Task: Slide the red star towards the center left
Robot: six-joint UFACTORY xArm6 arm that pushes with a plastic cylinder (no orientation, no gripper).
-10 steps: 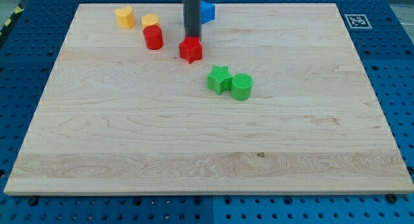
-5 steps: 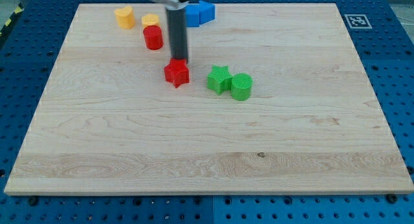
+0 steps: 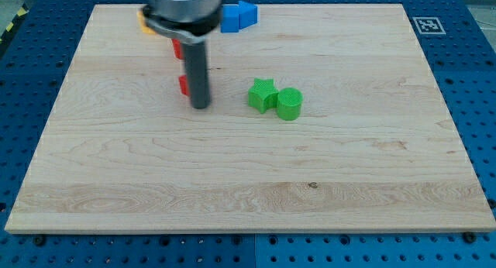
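The pale wooden table (image 3: 248,183) lies on a blue pegboard base (image 3: 480,82), with a square black-and-white marker (image 3: 425,25) at its top right corner. On it — a green star (image 3: 262,94) touching a green cylinder (image 3: 289,104) near the middle, and blue blocks (image 3: 237,16) at the top edge. A red star (image 3: 184,85) shows only as a sliver behind the dark rod, with red and yellow blocks mostly hidden above it.

Single camera, elevated beyond the view's bottom edge, angled downward, framing the whole pale wooden bench (image 3: 248,183) closely.
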